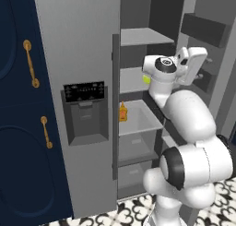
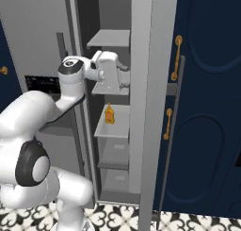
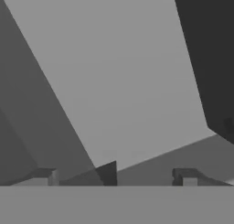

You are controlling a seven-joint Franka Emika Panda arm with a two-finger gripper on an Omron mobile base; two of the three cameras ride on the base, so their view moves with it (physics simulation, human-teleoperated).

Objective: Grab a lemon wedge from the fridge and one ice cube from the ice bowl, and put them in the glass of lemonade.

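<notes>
The grey fridge (image 1: 78, 40) stands with its right door (image 2: 153, 84) swung open and its shelves open to me. My arm reaches inside at the height of the second shelf (image 1: 131, 80). A small yellow-green piece, seemingly the lemon wedge (image 1: 146, 79), peeks out at the shelf's right end, mostly hidden behind my wrist. My gripper (image 2: 125, 78) hovers over that shelf. In the hand view the gripper (image 3: 114, 177) is open, its fingertips (image 3: 45, 176) wide apart with nothing between them, facing plain grey fridge walls. The ice bowl and the glass of lemonade are out of view.
A small orange bottle (image 1: 123, 112) stands on the third shelf (image 2: 113, 126), with drawers below it. Door bins (image 1: 205, 29) hang on the open door to the right. Navy cabinets (image 1: 18, 128) with gold handles flank the fridge on both sides.
</notes>
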